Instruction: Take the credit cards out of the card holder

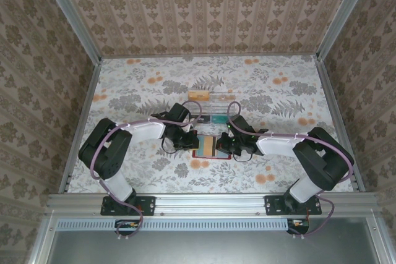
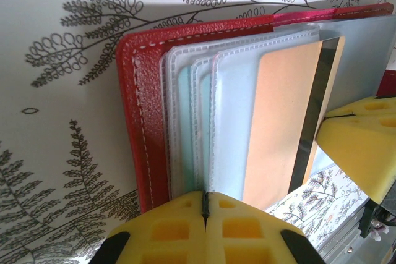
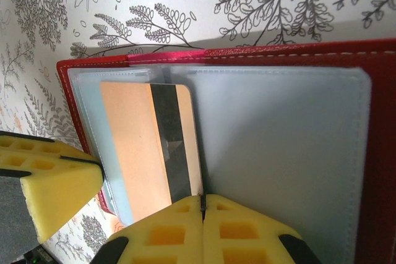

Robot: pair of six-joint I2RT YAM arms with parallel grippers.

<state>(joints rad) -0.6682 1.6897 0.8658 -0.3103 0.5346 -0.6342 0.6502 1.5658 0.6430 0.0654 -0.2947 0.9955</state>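
- The card holder (image 1: 212, 147) is a small red wallet with white stitching along its edge. It lies open and flat on the floral table (image 1: 142, 85), near the middle.
- Several clear plastic sleeves (image 2: 185, 122) with pale blue-grey backing fan out from its spine. Their edge runs into the closed pads of the left gripper (image 2: 205, 214).
- One credit card (image 3: 133, 146), tan with a dark stripe along one long side, sits partly out of a sleeve. Its corner meets the closed pads of the right gripper (image 3: 202, 214).
- Whether the other sleeves hold cards cannot be told.
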